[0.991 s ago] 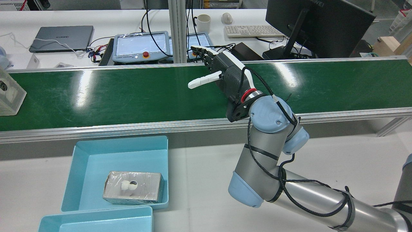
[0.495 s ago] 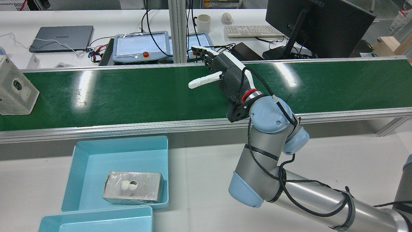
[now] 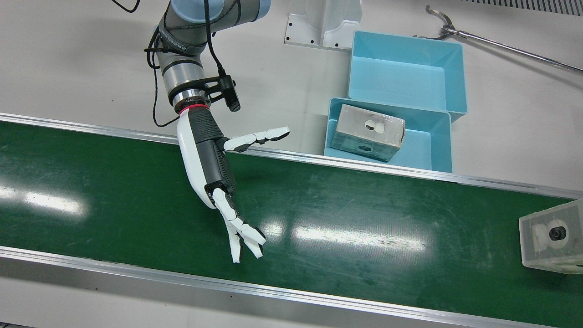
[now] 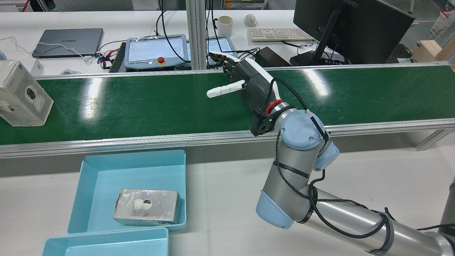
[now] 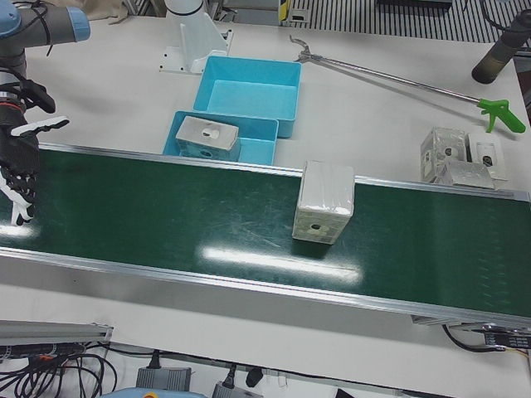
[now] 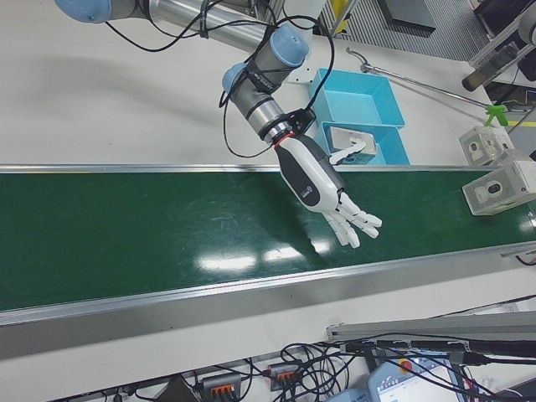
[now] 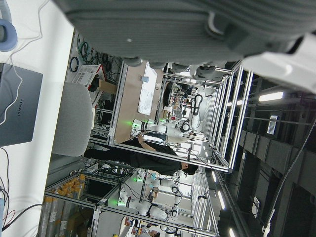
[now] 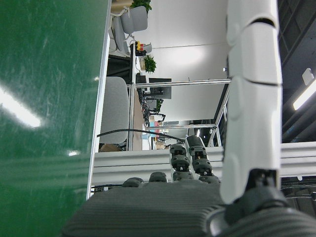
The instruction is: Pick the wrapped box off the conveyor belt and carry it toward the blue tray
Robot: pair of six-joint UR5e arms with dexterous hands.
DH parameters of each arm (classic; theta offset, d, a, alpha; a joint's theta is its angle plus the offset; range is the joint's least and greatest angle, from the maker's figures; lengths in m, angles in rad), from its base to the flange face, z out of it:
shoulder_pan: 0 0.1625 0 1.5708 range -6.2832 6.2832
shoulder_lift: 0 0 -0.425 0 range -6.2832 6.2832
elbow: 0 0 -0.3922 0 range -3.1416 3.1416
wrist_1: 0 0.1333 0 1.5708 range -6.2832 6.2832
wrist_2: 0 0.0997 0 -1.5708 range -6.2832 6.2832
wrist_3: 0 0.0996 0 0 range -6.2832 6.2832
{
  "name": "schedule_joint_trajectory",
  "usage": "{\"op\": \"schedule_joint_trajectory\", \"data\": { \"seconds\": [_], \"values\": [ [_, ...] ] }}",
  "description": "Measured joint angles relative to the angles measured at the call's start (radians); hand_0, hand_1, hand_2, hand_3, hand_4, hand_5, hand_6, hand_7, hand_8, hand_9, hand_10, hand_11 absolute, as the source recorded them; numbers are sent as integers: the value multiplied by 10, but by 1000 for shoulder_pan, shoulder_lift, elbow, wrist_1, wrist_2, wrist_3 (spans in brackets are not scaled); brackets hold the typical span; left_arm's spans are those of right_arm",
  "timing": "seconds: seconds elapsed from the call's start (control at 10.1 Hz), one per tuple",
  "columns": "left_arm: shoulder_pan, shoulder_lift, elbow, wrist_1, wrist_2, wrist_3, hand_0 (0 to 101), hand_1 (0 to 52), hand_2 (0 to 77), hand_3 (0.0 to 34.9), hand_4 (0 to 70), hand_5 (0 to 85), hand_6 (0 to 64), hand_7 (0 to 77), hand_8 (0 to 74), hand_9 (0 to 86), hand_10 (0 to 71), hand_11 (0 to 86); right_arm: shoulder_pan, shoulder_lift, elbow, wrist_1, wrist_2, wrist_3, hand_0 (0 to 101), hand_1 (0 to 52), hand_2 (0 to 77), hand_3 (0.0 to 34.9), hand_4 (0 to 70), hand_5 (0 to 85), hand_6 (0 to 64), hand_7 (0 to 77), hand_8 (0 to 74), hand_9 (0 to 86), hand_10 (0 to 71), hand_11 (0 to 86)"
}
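A wrapped box point(image 4: 23, 94) stands on the green conveyor belt point(image 4: 142, 103) at the far left of the rear view. It also shows in the front view point(image 3: 551, 237) and the left-front view point(image 5: 325, 201). My right hand point(image 4: 249, 83) is open and empty above the middle of the belt, fingers spread, well apart from the box; it also shows in the front view point(image 3: 214, 177). The blue tray point(image 4: 131, 154) beside the belt holds another wrapped box point(image 4: 147, 206). The left hand view shows the grey palm and white thumb of my left hand point(image 7: 187, 24), with the desk and room.
A second blue tray point(image 3: 405, 68) stands against the first. A long grabber tool point(image 5: 398, 79) lies on the table behind the trays. Several more wrapped boxes point(image 5: 452, 157) sit on the table past the belt. Monitors and pendants point(image 4: 156, 51) stand beyond the belt's far rail.
The wrapped box has ridden the belt rightward in the rear view, still cut off by the left edge of the frame. My right arm has shifted slightly; the hand stays open.
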Motion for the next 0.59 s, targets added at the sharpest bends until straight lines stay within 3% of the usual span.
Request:
{"op": "schedule_joint_trajectory", "data": {
  "seconds": [0.59],
  "values": [
    [0, 0, 0, 0, 0, 0, 0, 0, 11, 0, 0, 11, 5, 5, 5, 5, 5, 5, 11, -13, -3, 13, 0, 0, 487, 153, 65, 0, 76, 153, 27, 33, 0, 11, 0, 5]
  ]
}}
